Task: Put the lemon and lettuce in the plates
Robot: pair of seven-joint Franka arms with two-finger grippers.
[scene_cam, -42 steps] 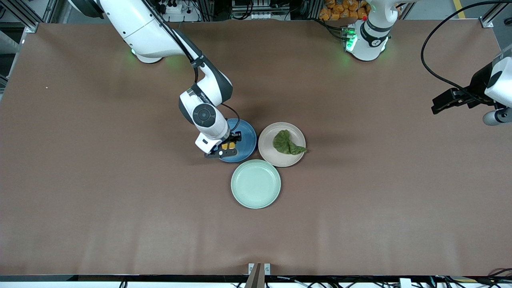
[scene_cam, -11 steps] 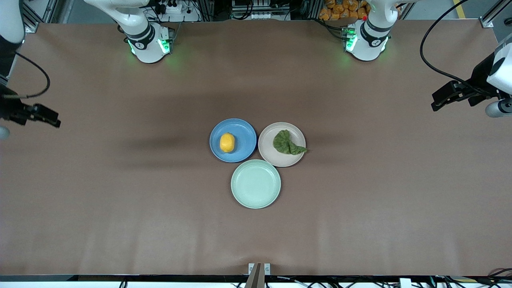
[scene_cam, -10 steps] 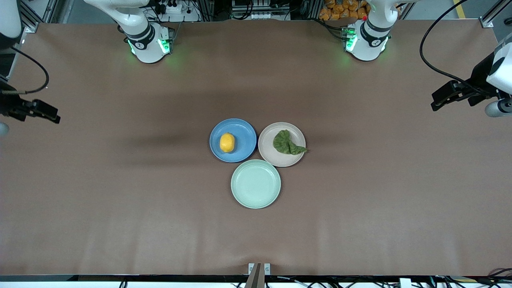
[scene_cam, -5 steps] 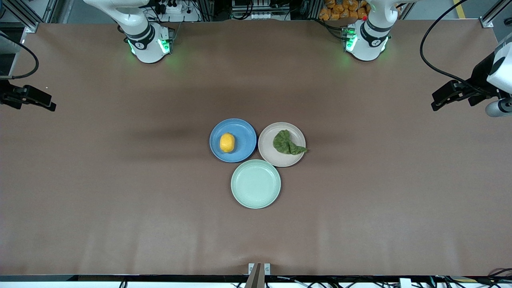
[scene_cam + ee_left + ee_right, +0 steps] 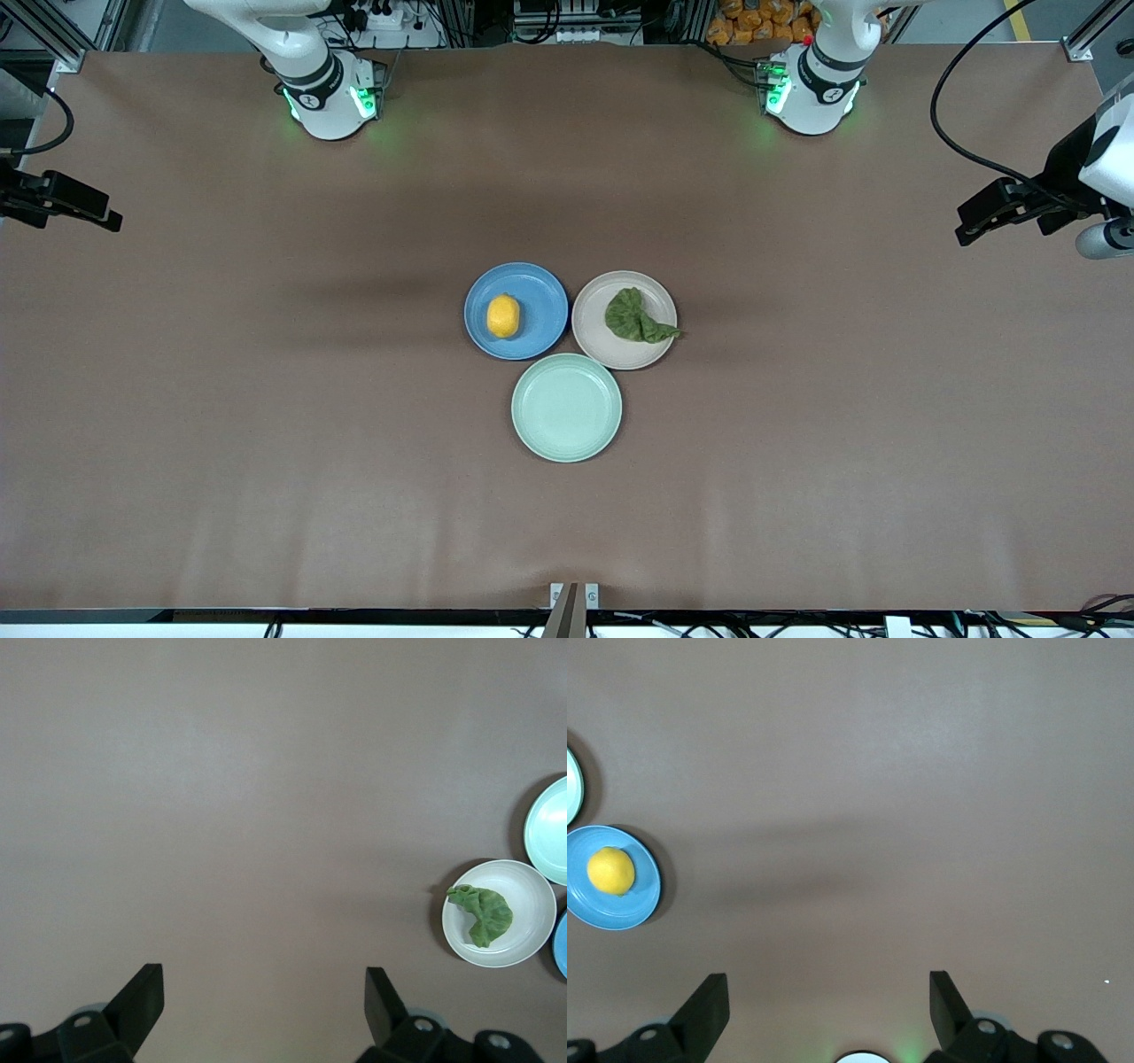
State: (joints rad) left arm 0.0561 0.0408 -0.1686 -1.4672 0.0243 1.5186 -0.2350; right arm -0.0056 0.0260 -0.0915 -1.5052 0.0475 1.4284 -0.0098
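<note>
The yellow lemon lies in the blue plate at the table's middle; both show in the right wrist view, the lemon on the blue plate. The green lettuce lies in the beige-pink plate, its tail over the rim; in the left wrist view the lettuce is on that plate. My right gripper is open and empty, high over the right arm's end of the table. My left gripper is open and empty over the left arm's end.
An empty mint-green plate sits nearer to the front camera, touching the other two plates; its edge shows in the left wrist view. Both arm bases stand at the table's back edge.
My right gripper has let go of the lemon in the blue plate, risen and drawn back to the right arm's end of the table. The left arm waits unmoved.
</note>
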